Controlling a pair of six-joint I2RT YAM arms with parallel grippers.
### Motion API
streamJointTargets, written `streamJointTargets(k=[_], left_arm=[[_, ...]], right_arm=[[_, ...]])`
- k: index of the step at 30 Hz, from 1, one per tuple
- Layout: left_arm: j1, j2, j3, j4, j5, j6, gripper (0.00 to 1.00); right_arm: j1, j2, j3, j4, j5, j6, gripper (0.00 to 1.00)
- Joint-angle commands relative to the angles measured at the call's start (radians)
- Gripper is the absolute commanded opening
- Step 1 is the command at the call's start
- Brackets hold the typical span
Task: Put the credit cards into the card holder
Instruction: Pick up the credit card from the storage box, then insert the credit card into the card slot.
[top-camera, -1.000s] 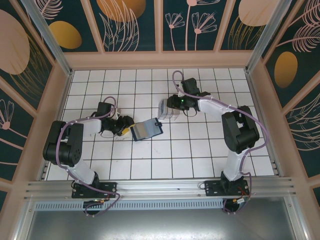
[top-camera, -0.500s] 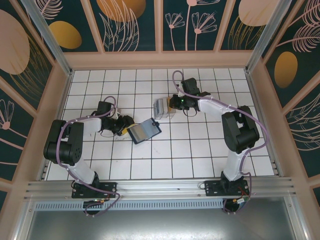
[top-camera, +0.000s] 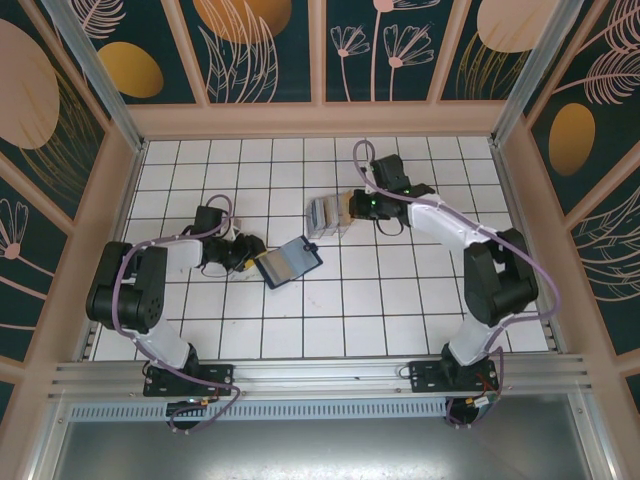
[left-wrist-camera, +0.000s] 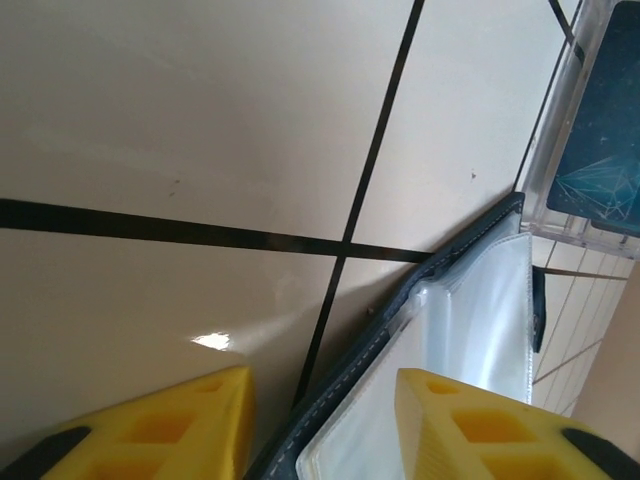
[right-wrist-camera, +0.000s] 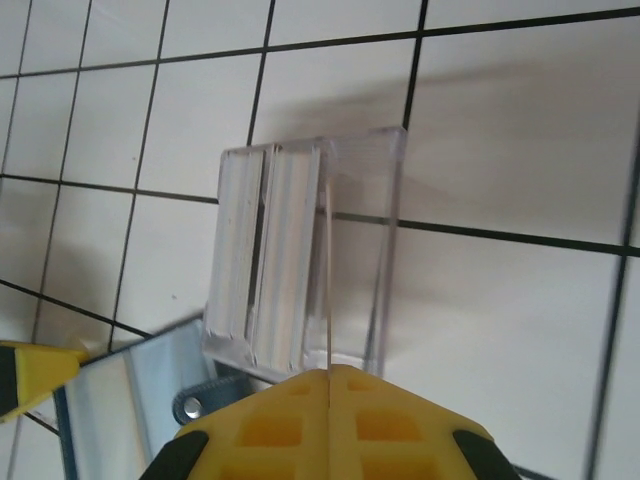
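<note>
Nearest you, your left gripper (top-camera: 246, 256) stands with its fingers apart astride the open card holder's (top-camera: 290, 260) left edge. Its wrist view shows a gap beside one finger. Just past the holder's far corner sits the clear rack (top-camera: 325, 214). At the rack's right side, your right gripper (right-wrist-camera: 328, 378) is pressed together. Bare tiles (top-camera: 400, 300) lie right of the holder.

Card holder (top-camera: 290, 259): dark navy folding case, lying open on the desk left of centre, askew, greyish pockets up.
</note>
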Motion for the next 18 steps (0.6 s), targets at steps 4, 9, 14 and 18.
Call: streamJointTargets(k=[4, 9, 14, 18], left_arm=[[-0.005, -0.013, -0.050, -0.013, -0.069, 0.025, 0.27], [-0.005, 0.026, -0.066, 0.034, -0.032, 0.004, 0.07], [-0.005, 0.025, -0.067, 0.028, -0.028, 0.015, 0.00], [-0.005, 0.028, -0.045, 0.002, -0.021, 0.033, 0.00]], right_arm=[[0.083, -0.158, -0.058, -0.093, -0.039, -0.121, 0.00], [0.188, -0.040, -0.025, -0.018, -0.268, -0.126, 0.00], [0.239, 0.093, 0.042, -0.013, -0.330, -0.162, 0.00], [0.240, 0.176, 0.081, -0.038, -0.396, -0.234, 0.00]])
